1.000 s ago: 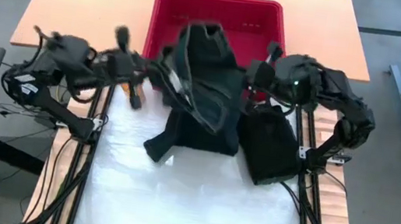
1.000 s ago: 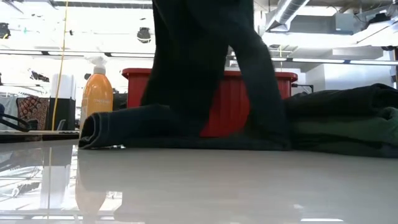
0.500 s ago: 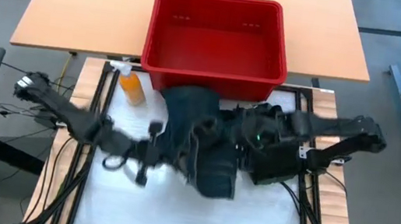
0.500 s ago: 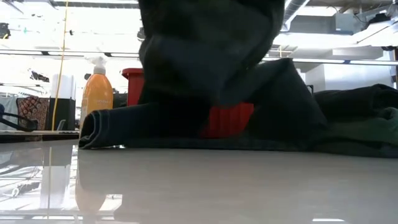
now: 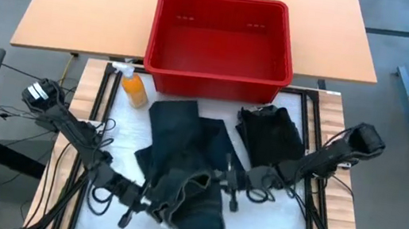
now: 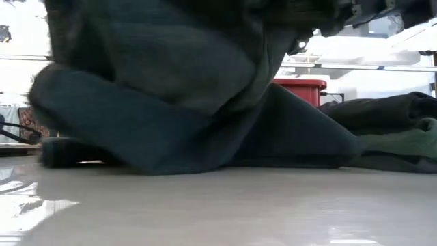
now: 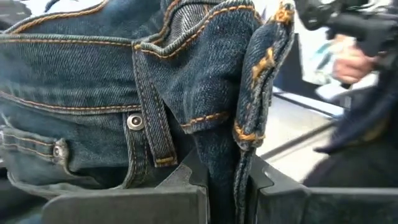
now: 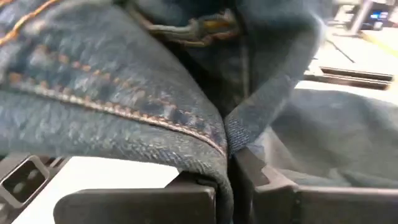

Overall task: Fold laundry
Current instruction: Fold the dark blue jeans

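From above, the jeans [image 5: 182, 159] lie spread over the middle of the white counter [image 5: 269, 228], legs running toward the far edge, where the red basket [image 5: 222, 37] stands. The left claw [image 5: 146, 199] and right claw [image 5: 221, 179] both sit at the bunched waist end near the front edge, their tips buried in the cloth. A dark folded pile [image 5: 270, 136] rests by the right edge, and an orange bottle [image 5: 133, 88] near the far left corner. From counter level, the lifted denim [image 6: 171, 89] fills most of the picture and hides the claws; only a sliver of the basket [image 6: 300, 83] and the pile [image 6: 389, 130] show at the right. At the left wrist, the claw [image 7: 227, 177] is clamped tight on a waistband fold [image 7: 249, 93] beside a rivet and belt loop. At the right wrist, the claw [image 8: 227, 171] is likewise pinched shut on a stitched denim edge [image 8: 155, 118]; the rest is blurred.
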{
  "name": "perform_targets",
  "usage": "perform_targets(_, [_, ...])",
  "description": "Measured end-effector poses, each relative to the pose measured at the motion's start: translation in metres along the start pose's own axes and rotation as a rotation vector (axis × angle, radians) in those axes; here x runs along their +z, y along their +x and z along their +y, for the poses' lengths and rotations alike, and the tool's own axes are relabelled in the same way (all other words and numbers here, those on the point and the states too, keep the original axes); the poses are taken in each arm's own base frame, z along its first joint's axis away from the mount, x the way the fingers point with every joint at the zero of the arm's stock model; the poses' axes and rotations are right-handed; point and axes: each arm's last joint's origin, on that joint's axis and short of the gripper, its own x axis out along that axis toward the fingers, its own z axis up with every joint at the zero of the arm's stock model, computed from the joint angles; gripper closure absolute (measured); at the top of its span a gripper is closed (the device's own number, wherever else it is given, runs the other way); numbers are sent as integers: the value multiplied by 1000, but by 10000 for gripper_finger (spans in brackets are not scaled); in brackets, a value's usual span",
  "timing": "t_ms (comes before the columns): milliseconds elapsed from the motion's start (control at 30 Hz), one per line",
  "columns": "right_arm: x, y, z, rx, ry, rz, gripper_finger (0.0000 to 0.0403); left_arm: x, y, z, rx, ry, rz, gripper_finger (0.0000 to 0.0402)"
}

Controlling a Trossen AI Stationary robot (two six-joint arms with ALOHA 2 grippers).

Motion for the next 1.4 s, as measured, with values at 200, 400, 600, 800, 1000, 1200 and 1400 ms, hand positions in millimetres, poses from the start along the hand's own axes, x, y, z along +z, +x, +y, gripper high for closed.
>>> perform_targets(200, [-11,24,3,-86,-139,44,370,-5,1,1,82,121,48,386])
perform_targets(400, [21,18,-33,-425,-295,4,366,28,-22,54,305,262,76,385])
perform_targets(600, [67,-20,-59,-776,-256,-84,367,66,-66,131,335,228,-115,388])
perform_targets(800, [50,-24,-52,-743,-72,-126,367,64,-79,152,143,22,-115,388])
perform_targets(1000, [6,13,-6,-211,-20,-44,359,35,-57,104,-183,-156,62,388])
perform_targets(1200, [-30,28,24,-100,-11,50,299,5,-44,32,-211,-227,223,388])
perform_targets(1400, [-18,25,30,1,1,53,242,-30,-30,-41,-137,-351,276,388])
